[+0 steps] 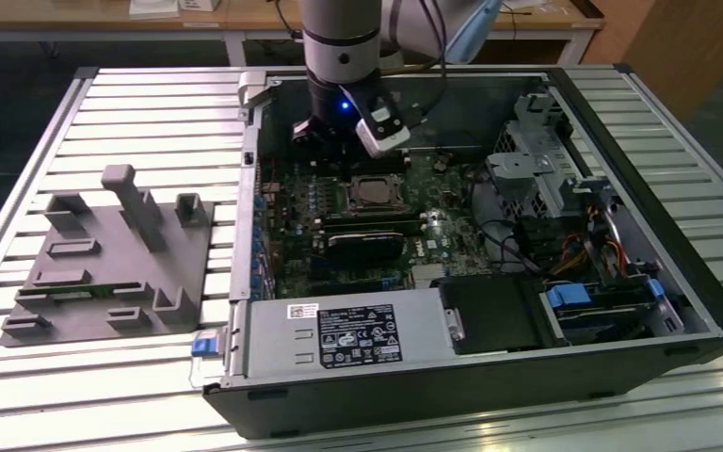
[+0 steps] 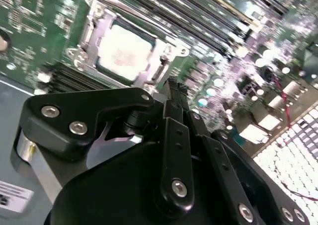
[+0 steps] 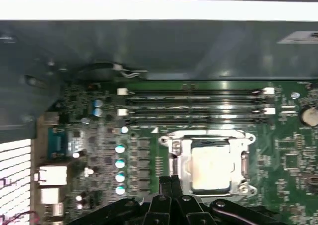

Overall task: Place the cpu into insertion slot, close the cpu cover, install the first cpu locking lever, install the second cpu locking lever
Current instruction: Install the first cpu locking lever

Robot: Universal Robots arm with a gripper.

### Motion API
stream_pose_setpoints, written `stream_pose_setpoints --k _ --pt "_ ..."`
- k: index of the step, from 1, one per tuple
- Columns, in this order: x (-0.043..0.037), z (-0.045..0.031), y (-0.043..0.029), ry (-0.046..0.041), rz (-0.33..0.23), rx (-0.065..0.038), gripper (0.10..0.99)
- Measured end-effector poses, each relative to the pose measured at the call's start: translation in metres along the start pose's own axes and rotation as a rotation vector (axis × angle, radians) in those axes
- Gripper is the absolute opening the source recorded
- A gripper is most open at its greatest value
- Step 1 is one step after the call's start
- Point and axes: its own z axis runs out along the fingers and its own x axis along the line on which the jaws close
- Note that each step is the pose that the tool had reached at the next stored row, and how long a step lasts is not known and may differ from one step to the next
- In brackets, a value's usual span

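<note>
Cpu lies flat in the insertion slot, pale metal face up. It is square, so it has no long axis, and its edges run parallel to the memory slots. The cpu cover is folded down around it, framing the face through its window. Whether any locking lever is latched cannot be told.

In both wrist views the gripper hangs near one edge of the cover. Its fingers are together and hold nothing, and it is unclear whether they touch the cover.

There is one cpu, one socket and one cover, and four long memory slots lie side by side just beyond the socket on the green motherboard. The board sits in an open computer case lying on its side on a slatted aluminium bench. A grey plastic fixture block stands on the bench at the exterior view's left. The arm comes down into the case from the far side, with wooden tables and dark floor behind it.
</note>
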Motion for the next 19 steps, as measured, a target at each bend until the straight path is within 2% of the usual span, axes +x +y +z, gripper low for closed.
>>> stream_pose_setpoints --k 2,3,4,10,14,17,19 --pt "0.0042 -0.0002 -0.0004 -0.0002 0.000 -0.004 0.106" --pt "0.0052 -0.0002 -0.0006 0.0000 0.001 -0.013 0.106" --pt "0.0058 -0.0003 -0.0009 0.0004 0.001 -0.026 0.106" --pt "0.0083 -0.0005 -0.0025 0.0030 0.005 -0.124 0.106" --pt "0.0109 -0.0007 -0.0033 0.0047 0.008 -0.192 0.106" --pt "0.0124 -0.0008 -0.0038 0.0059 0.010 -0.237 0.106" --pt "0.0127 -0.0008 -0.0040 0.0066 0.011 -0.262 0.106"
